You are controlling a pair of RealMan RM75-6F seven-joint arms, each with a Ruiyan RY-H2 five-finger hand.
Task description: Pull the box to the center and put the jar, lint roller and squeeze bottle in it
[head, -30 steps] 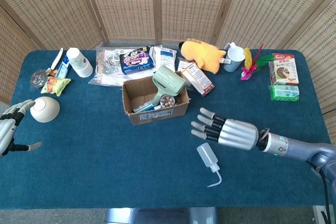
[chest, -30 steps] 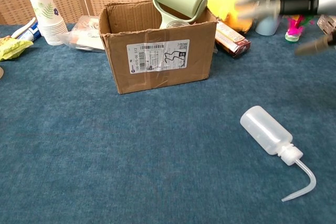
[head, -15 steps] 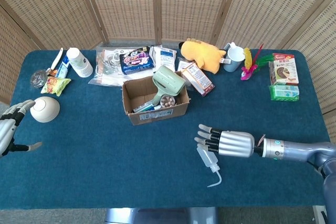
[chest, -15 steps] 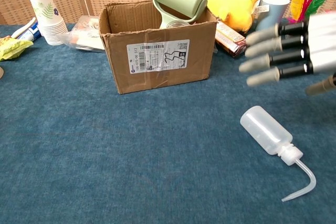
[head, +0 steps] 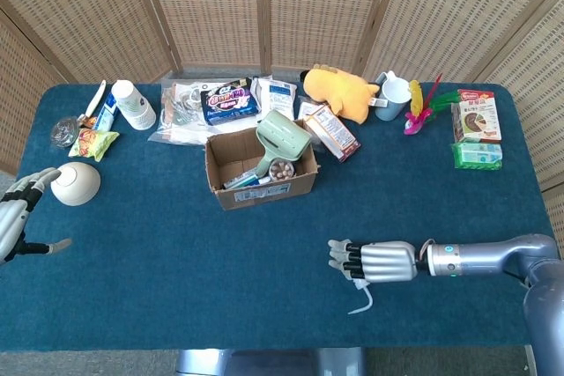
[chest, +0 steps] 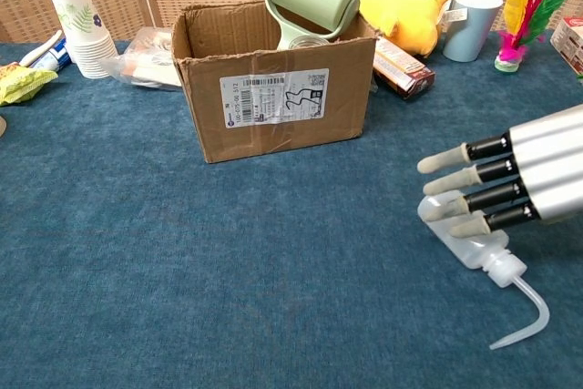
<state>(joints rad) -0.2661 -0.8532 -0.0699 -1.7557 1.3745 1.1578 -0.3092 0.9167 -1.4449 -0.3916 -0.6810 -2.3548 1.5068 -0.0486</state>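
Right hand (chest: 510, 184) now lower, fingers extended over squeeze bottle (chest: 469, 241).

right hand (chest: 510, 184) flat, fingers (chest: 455, 180) extended; left hand (head: 16, 216) spread.

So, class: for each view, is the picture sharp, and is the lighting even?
Head view: sharp, soft even daylight, faint shadows; right hand crisp over the squeeze bottle. Chest view: the box and hand are sharp, with no glare.
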